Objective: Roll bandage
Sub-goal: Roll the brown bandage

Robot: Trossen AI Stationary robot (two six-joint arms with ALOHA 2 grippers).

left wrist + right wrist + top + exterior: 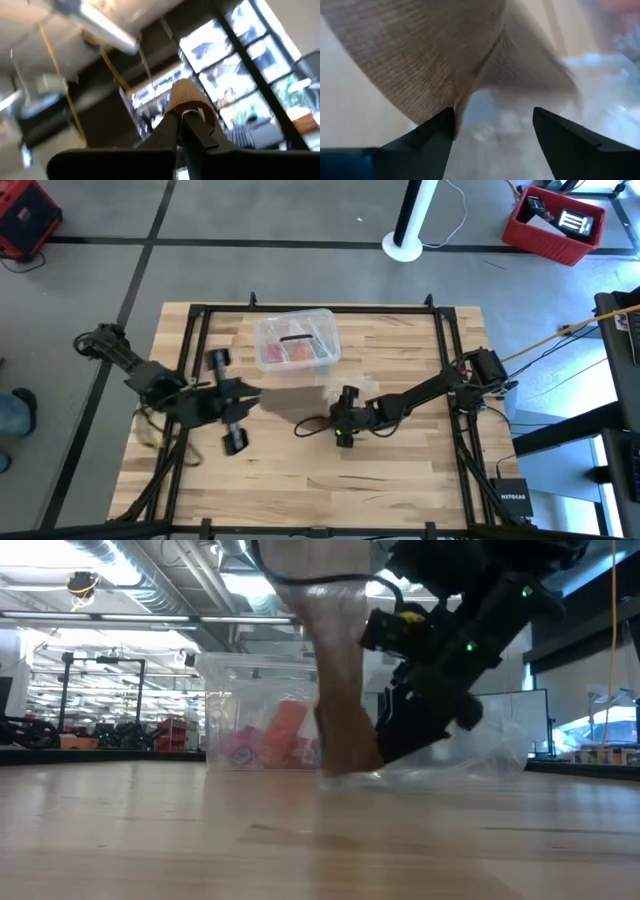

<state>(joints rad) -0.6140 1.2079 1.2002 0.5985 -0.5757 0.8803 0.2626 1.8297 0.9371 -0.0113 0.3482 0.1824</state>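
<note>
While pinched at one end in the left end effector, clamped shut on it, hangs the bandage down to the worktop, beside the right end effector, jaws apart. Looks light, limp, creasing readily; best taken at the free lower edge. No legible writing on it.

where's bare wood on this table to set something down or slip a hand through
Bare wooden table runs along the near edge, below both grippers, and in the far corners beside the clear plastic box with red contents. The middle is crowded: the shut left gripper lifts the brown-tan fabric bandage, the open right gripper is at its lower end, and the crinkled clear bag lies there.
</note>
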